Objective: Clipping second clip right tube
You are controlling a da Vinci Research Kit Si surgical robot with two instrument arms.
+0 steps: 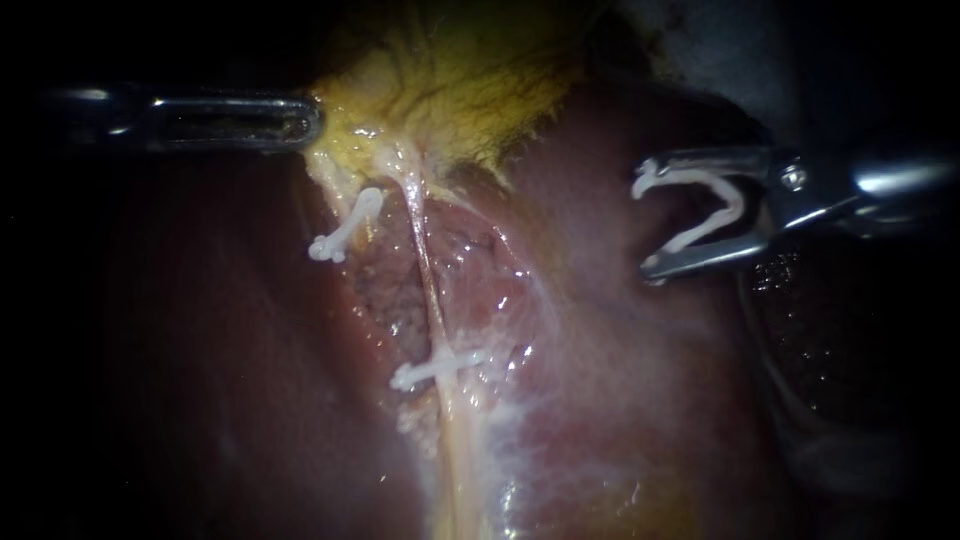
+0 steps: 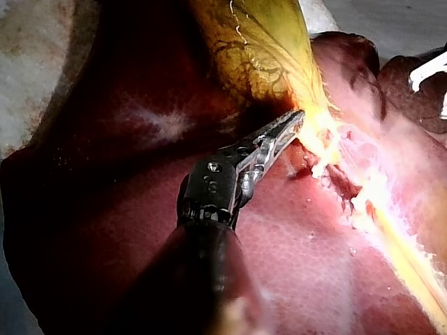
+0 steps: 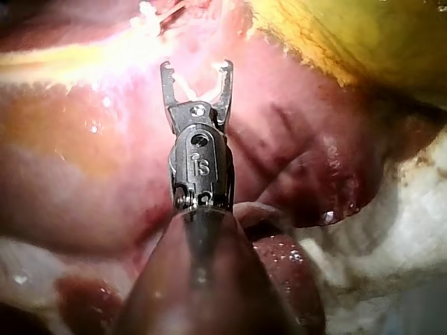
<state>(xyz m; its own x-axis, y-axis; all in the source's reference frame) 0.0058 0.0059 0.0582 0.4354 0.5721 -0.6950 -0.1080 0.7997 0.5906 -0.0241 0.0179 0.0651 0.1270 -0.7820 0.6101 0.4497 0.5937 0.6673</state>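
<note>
The right tube (image 1: 426,262) is a thin pale strand that runs down from the yellow gallbladder (image 1: 450,70); one white clip (image 1: 436,368) sits across its lower part. Another white clip (image 1: 346,232) sits on the pale strand to its left. My right instrument (image 1: 645,225) hovers well to the right of both tubes, its jaws spread wide around an open white clip (image 1: 715,205) that touches both of them. In the right wrist view those jaws (image 3: 197,66) point towards the bright tube area. My left instrument (image 1: 305,120) grips the gallbladder's edge (image 2: 307,118).
Dark red liver (image 1: 620,380) lies on both sides of the dissected bed. A raw reddish patch (image 1: 470,260) lies between the right tube and my right instrument. White padding (image 3: 412,230) borders the liver beside my right instrument.
</note>
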